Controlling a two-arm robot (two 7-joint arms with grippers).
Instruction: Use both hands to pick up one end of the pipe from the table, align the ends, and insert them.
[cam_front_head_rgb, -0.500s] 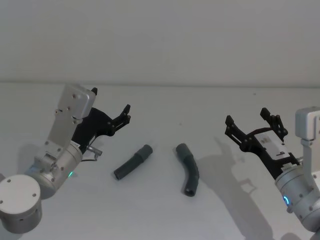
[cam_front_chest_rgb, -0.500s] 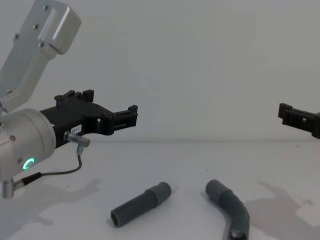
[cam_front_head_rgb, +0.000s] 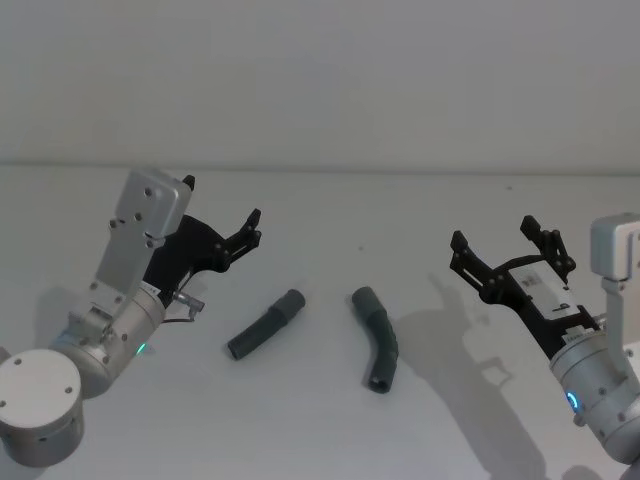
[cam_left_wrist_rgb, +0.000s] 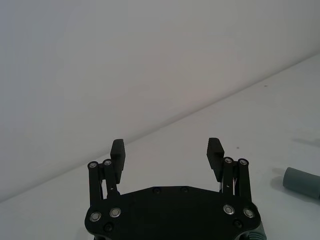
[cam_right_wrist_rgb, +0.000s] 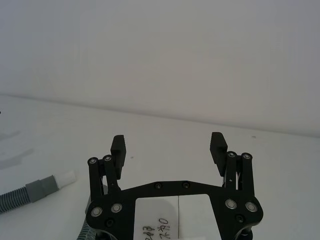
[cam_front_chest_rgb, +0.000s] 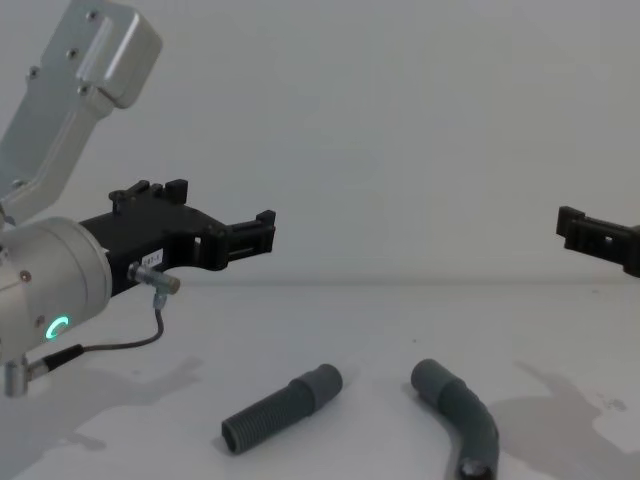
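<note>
Left gripper (cam_front_head_rgb: 222, 203) and right gripper (cam_front_head_rgb: 493, 232): both wide open, empty, hovering above table (cam_front_head_rgb: 320, 440). Straight hose piece (cam_front_head_rgb: 267, 325) lies flat ahead of the left, elbow piece (cam_front_head_rgb: 380, 340) nearer the right, facing cuffs close but apart. Probably light, with floppy ribbed bodies. I'd grip each just behind its smooth cuff so the ends stay steerable.

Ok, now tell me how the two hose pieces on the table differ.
The straight piece runs in one line; the bent piece curves like an elbow. The straight piece lies on the left gripper's side, the bent piece on the right gripper's. The straight piece's far end angles right, the bent piece's far end angles left. Both are dark grey and ribbed, lying apart on the table, ungripped.
</note>
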